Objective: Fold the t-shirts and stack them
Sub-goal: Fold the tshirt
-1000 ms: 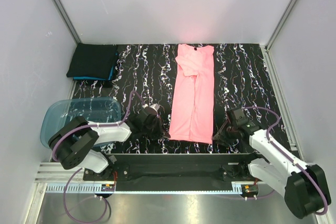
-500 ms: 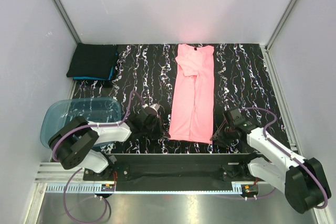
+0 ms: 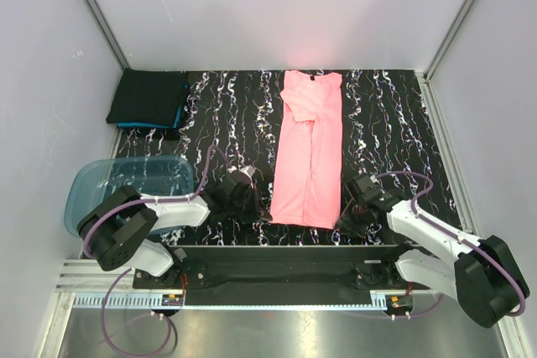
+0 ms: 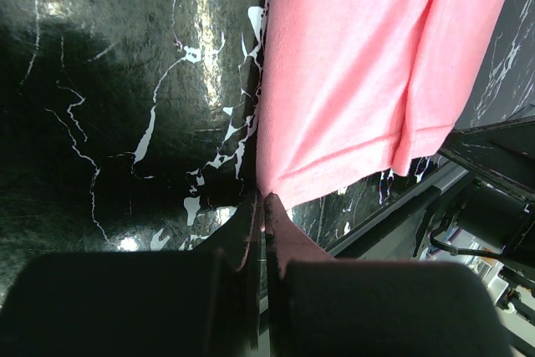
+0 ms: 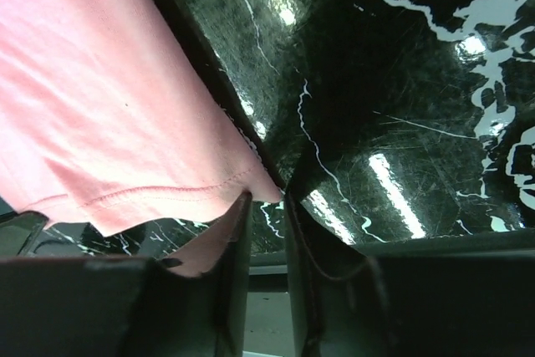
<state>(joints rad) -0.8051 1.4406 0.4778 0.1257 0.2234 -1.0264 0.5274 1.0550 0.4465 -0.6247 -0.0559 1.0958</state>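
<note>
A salmon-pink t-shirt (image 3: pixel 309 148) lies folded into a long strip down the middle of the black marbled table. My left gripper (image 3: pixel 262 210) is at its near-left hem corner. In the left wrist view the jaws (image 4: pixel 266 200) are pressed together with that corner of the pink cloth (image 4: pixel 359 81) pinched at their tips. My right gripper (image 3: pixel 341 220) is at the near-right hem corner. In the right wrist view its jaws (image 5: pixel 266 202) stand a narrow gap apart, and the pink hem corner (image 5: pixel 109 123) lies at their mouth, touching the left fingertip. A folded black t-shirt on a teal-blue one (image 3: pixel 149 98) sits at the far left corner.
A translucent blue plastic tub (image 3: pixel 126 186) lies at the left edge, just behind the left arm. Grey walls enclose the table on three sides. The black front rail (image 3: pixel 277 266) runs along the near edge right under both grippers.
My right gripper has slid left and a little nearer, up to the shirt's near-right corner. The left gripper and the shirt have not moved.
</note>
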